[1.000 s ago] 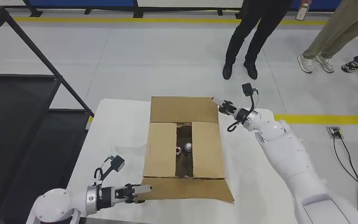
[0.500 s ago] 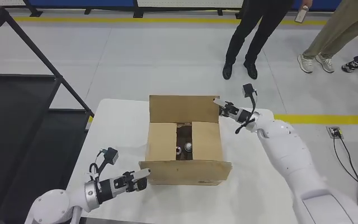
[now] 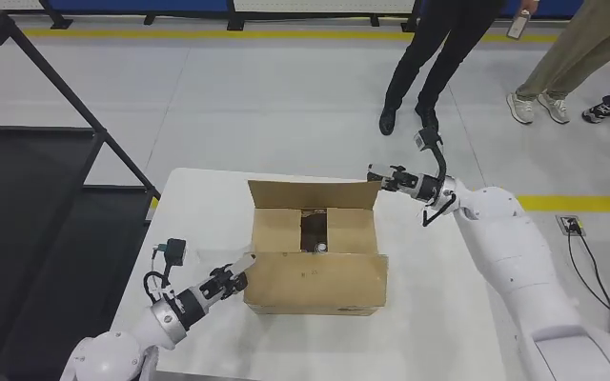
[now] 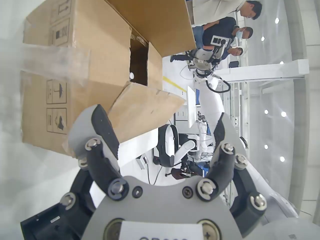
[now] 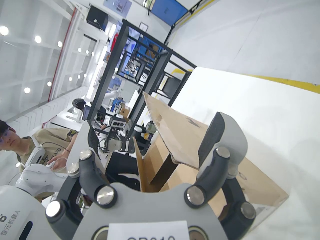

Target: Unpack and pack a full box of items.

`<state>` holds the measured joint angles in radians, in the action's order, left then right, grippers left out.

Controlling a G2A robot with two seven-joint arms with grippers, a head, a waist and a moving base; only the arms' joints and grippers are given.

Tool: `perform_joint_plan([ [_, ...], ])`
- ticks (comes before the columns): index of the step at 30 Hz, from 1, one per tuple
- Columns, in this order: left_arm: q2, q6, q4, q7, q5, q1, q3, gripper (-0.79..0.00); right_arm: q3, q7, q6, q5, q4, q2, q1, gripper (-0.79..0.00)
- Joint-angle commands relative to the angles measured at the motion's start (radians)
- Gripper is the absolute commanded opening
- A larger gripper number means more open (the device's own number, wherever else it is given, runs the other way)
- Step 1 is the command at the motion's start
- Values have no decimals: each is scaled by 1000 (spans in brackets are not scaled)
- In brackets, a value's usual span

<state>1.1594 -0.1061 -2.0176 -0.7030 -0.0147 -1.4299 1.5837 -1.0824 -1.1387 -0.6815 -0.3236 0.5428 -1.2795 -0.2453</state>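
The brown cardboard box point(image 3: 286, 297) sits mid-table on the white table point(image 3: 205, 219), with its far wall close to the table's 12 o'clock edge. Bare tabletop lies open at 9 o'clock and 3 o'clock of the box and along the near side. A black metal rack point(image 3: 67, 105) stands off the table at 10 o'clock. The long far flap point(image 3: 315, 193) stands upright and the long near flap point(image 3: 315, 265) tilts up. Two short side flaps point(image 3: 276, 229) lie flat over the opening, and the dark gap between them shows one small pale round top point(image 3: 322, 248). The left gripper point(image 3: 238, 270) point(image 4: 160, 126) is at 8 o'clock of the box, its jaws wide apart and holding nothing, the near flap's corner just beside one finger. The right gripper point(image 3: 375, 177) point(image 5: 152, 123) is at 1 o'clock, also spread wide, with the far flap's corner between its fingers against one pad point(image 5: 207, 141).
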Motion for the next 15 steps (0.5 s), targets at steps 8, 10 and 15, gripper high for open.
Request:
perform_joint_plan([
  [8,3,33,4,108,65,11,-57,0,31,-235,287,10,108,31,18,0],
  [10,4,38,8,124,77,15,-69,0,51,-223,356,27,121,26,16,0],
  [15,5,65,20,173,138,24,-105,0,85,-144,492,16,146,9,-7,0],
])
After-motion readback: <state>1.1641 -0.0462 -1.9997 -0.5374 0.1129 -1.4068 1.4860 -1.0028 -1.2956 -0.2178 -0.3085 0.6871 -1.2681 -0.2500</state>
